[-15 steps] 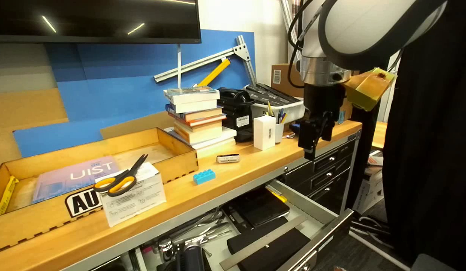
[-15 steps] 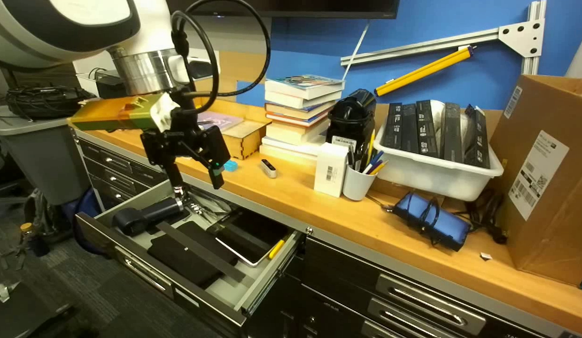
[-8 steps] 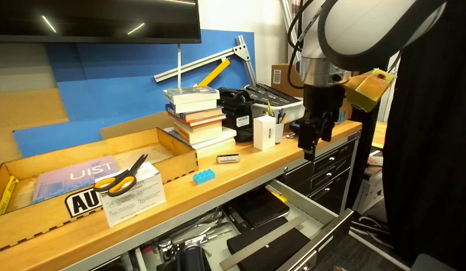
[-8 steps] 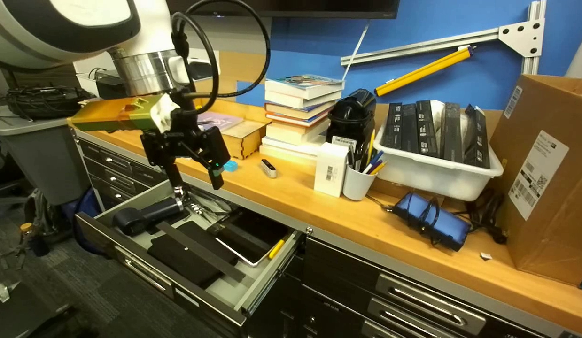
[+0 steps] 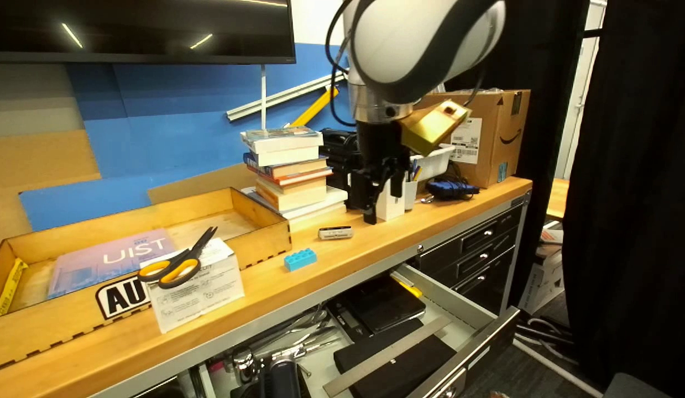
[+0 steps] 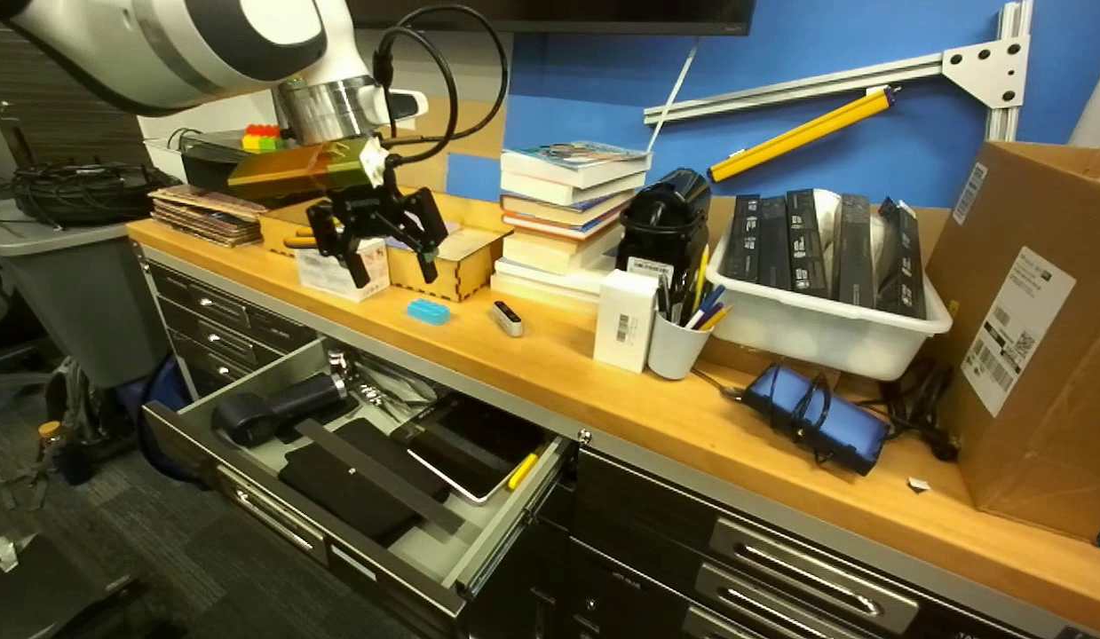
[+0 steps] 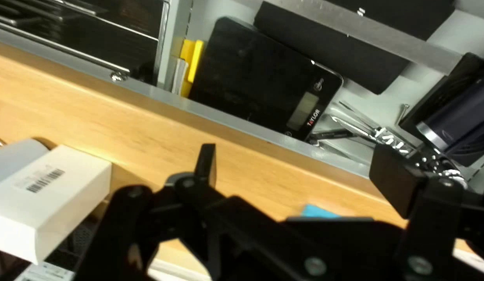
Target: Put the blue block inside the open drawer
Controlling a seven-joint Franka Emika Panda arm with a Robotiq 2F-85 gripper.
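The blue block lies on the wooden counter near its front edge; it also shows in an exterior view. In the wrist view a corner of the blue block shows, the rest hidden behind the gripper body. My gripper is open and empty, raised above the counter and apart from the block. It also shows in an exterior view, and its spread fingers show in the wrist view. The open drawer is pulled out below the counter, holding a scale, a ruler, black cases and metal tools.
A wooden tray and a white box with scissors stand beside the block. A small white device, a book stack, a white carton and a pen cup stand along the counter.
My arm has moved from over the drawer side back over the counter, closer to the blue block. The gripper has stayed open. The block and drawer have not moved.
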